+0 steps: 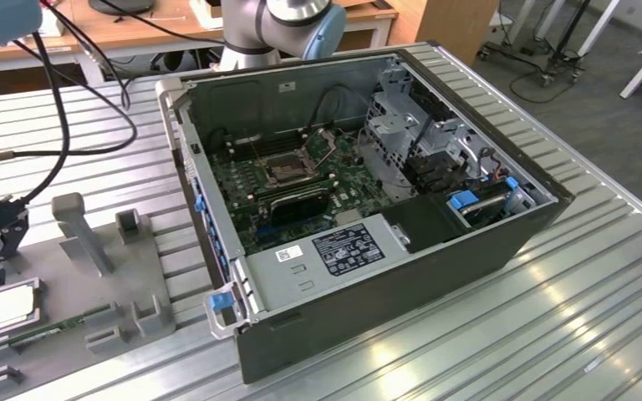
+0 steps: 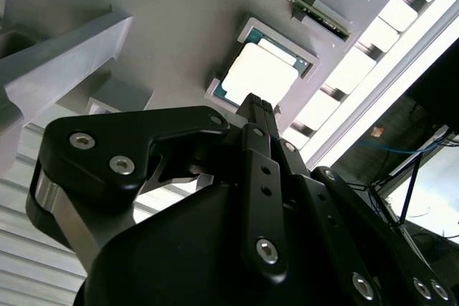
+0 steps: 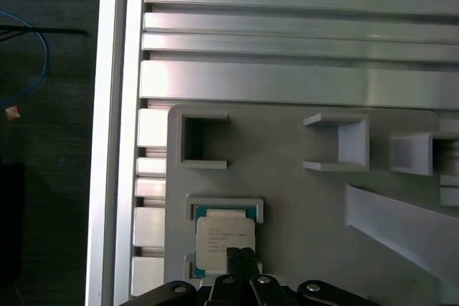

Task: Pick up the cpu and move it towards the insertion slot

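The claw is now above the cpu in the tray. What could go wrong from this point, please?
1. The claw hangs over the cpu with fingertips together; lowered so, it may press the lid, not grip it.
2. The walls of the grey tray hug the chip, so the fingers could catch there.
3. The insertion slot lies inside the computer case; a low path may hit its wall.

Slatted metal table (image 1: 588,334) carries grey tray (image 1: 70,294), open computer case (image 1: 410,284)
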### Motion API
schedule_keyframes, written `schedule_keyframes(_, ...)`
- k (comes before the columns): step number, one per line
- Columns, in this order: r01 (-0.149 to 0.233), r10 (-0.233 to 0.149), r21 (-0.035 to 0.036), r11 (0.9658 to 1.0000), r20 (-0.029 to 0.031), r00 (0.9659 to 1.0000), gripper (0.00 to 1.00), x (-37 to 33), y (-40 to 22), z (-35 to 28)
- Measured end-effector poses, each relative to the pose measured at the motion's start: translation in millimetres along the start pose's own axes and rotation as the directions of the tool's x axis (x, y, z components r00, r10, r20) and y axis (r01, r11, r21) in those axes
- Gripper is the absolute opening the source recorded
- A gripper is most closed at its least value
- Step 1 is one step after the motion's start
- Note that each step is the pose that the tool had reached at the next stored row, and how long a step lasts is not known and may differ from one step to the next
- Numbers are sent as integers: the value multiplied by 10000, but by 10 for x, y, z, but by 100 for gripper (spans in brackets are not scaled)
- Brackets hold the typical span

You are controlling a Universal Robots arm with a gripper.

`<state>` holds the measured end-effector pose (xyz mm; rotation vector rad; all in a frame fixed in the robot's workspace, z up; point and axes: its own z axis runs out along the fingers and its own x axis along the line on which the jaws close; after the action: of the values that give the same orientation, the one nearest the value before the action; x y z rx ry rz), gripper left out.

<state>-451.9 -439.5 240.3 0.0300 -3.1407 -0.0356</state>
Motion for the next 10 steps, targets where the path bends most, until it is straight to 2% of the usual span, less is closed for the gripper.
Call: schedule_keyframes(10,0,0,0,10000,0,10000,11,35,-2,56)
